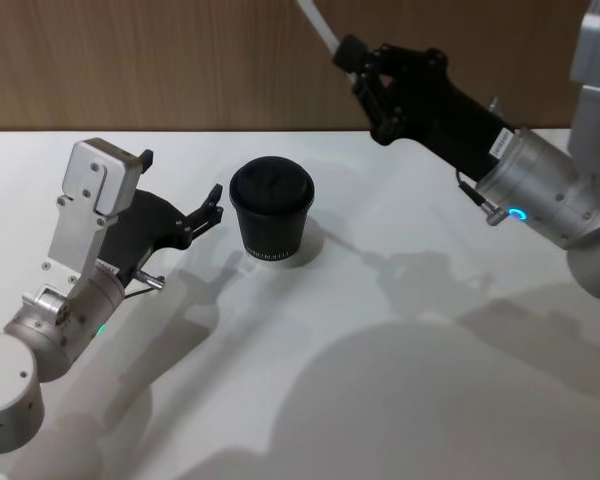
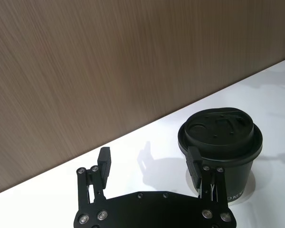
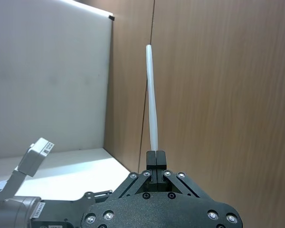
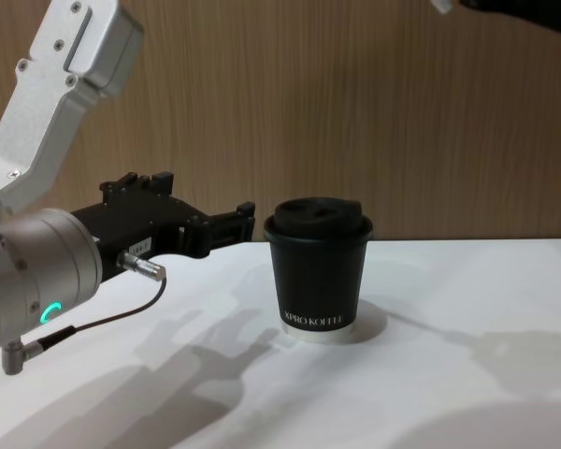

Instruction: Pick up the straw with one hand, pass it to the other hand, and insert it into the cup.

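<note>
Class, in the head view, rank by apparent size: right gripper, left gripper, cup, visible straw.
Largest: right gripper, raised, shut on the straw.
Middle: cup and left gripper beside it, about alike, unranked.
Smallest: the straw's visible end.

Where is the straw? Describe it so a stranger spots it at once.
Start at the wood wall behind the white table. High on the right, the right gripper hangs above table level, past the black cup. Pinched in it is the straw: a thin white stick jutting beyond it, the one pale, slender thing there.
</note>
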